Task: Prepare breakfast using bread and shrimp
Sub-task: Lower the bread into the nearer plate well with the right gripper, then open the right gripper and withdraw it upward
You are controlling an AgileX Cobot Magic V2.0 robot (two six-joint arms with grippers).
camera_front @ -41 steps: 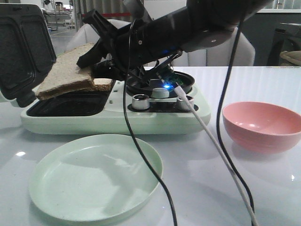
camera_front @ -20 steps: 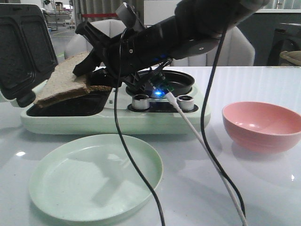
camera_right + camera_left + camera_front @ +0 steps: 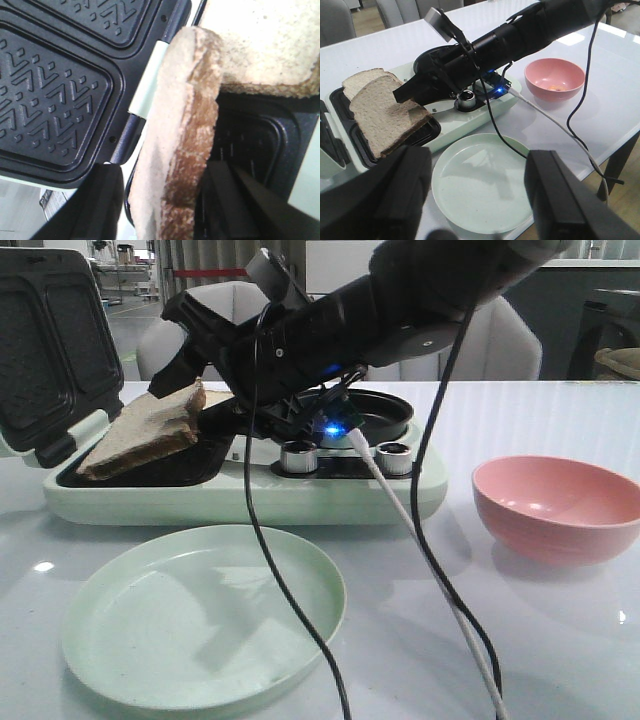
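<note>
White tabletop (image 3: 560, 640) spreads under everything you're working over. Your right gripper (image 3: 185, 355) is letting go of the upper bread slice (image 3: 140, 430), its fingers (image 3: 100, 210) opening at the crust edge; the slice lies tilted on the sandwich maker (image 3: 250, 490), low end in the dark cavity. Your left gripper (image 3: 475, 200) is spread wide, holding nothing. Both wrist views show you the second slice (image 3: 362, 80) underneath, and only the left one shows something small and orange in the pink bowl (image 3: 555, 77). A green plate (image 3: 200, 615) sits in front.
</note>
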